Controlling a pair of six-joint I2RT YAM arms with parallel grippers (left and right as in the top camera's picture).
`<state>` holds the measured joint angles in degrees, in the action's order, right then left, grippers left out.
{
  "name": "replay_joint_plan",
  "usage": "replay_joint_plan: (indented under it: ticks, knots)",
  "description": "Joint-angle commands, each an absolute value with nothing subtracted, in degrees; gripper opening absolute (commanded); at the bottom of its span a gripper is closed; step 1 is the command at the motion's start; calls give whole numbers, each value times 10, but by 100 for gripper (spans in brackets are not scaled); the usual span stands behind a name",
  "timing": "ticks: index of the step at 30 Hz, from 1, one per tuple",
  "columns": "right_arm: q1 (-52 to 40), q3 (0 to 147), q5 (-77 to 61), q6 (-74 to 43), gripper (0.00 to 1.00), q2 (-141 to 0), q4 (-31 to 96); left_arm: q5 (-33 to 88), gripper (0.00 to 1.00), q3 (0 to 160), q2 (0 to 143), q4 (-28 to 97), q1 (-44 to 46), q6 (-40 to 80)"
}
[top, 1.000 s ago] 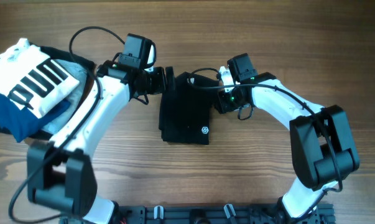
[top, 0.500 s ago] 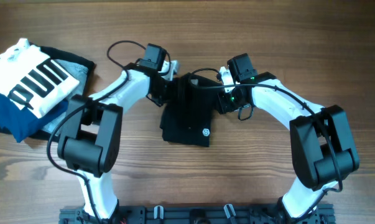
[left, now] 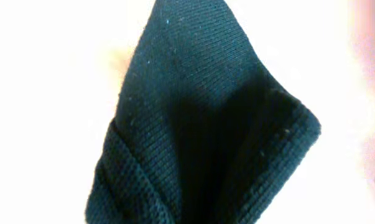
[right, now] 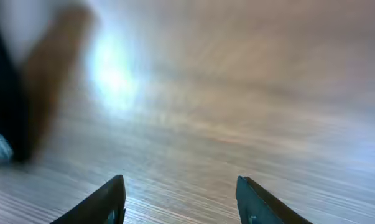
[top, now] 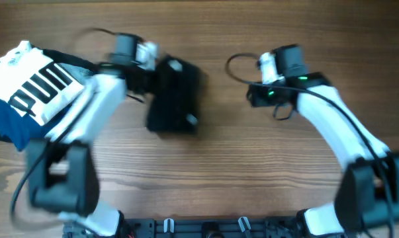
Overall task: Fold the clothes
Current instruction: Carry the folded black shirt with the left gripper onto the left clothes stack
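The clothes, a folded black T-shirt with a small white logo, hang blurred from my left gripper above the wood left of centre. My left gripper is at the shirt's upper left edge and shut on the fabric. In the left wrist view the black knit fills the middle and hides the fingers. My right gripper is well right of the shirt and apart from it. In the right wrist view this gripper stands open over bare wood, and a dark strip of the shirt shows at the left edge.
A pile of other garments sits at the far left: a white one with black lettering on top of blue cloth. The wooden table stretches between the arms. A black rail runs along the front edge.
My left gripper has shut on the shirt's edge and moved left with it. My right arm has drawn back to the right, off the shirt.
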<state>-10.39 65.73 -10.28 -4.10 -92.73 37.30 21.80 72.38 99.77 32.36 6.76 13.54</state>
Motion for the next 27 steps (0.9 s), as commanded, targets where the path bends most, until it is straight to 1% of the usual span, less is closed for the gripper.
replay_joint_plan:
  ticks: [1, 7, 12, 18, 22, 27]
  knots:
    - [-78, 671, -94, -42, 59, -870, 388, 179, 4, 729, 889, 296, -42, 122]
    - [-69, 671, -94, -43, 59, -865, 408, 179, 4, 729, 852, 232, -190, 122]
    - [-69, 671, -94, -43, 59, -865, 411, 179, 4, 729, 858, 204, -280, 122]
    - [-69, 671, -94, -45, 59, -865, 412, 179, 4, 729, 881, 173, -337, 122]
    - [-69, 671, -94, -45, 59, -865, 413, 179, 4, 729, 916, 156, -353, 122]
    - [-69, 671, -94, -47, 59, -865, 415, 145, 5, 729, 965, 101, -373, 122]
